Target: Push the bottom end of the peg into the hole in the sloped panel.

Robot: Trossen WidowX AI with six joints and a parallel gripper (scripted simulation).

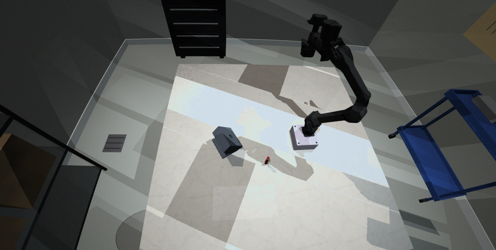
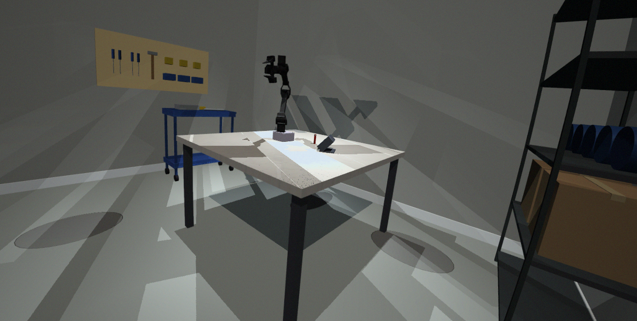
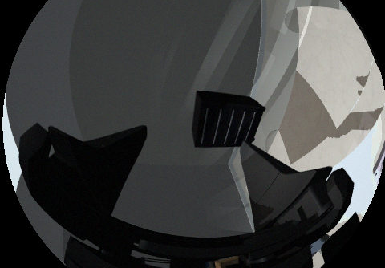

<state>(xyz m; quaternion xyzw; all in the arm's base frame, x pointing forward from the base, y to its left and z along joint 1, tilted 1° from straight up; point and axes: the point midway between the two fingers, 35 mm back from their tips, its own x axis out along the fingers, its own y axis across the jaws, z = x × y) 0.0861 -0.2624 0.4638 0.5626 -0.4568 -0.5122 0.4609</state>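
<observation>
Spread wide, the jaws [image 1: 307, 37] [image 2: 268, 69] hang raised well above the table [image 1: 194, 193] [image 2: 249, 141], holding nothing. On it, the red peg [image 1: 267, 160] [image 2: 314, 139] stands upright near the dark sloped panel [image 1: 227, 138] [image 2: 326, 143], apart from it and outside its hole [image 1: 230, 136].
</observation>
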